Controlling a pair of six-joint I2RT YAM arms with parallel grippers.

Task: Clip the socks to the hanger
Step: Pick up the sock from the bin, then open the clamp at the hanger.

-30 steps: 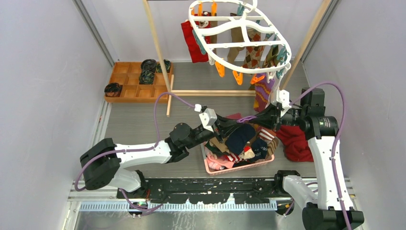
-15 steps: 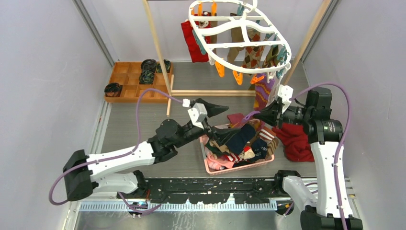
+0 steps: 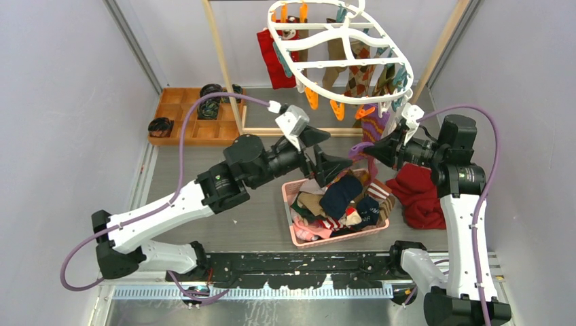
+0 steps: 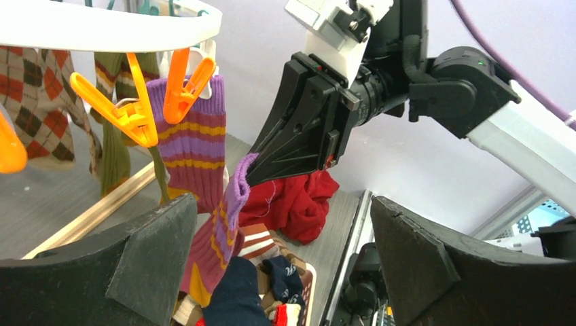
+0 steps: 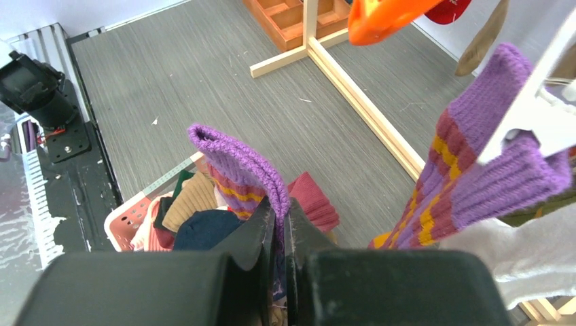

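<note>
the basket (image 3: pixel 293 224) on the bench (image 3: pixel 204 176) holds loose socks (image 3: pixel 339 197). above it, the right gripper (image 3: pixel 370 151) is clamped on the cuff of a purple sock (image 5: pixel 231 153) that hangs limp. the left gripper (image 3: pixel 333 153) faces it, jaws wide apart and empty. the sock is likely light, soft and stretchy; hold the cuff flat for an orange peg (image 3: pixel 337 109) on the hanger (image 3: pixel 353 100) beyond.

Overhead and close wrist views share the purple sock (image 5: pixel 238 159).
</note>
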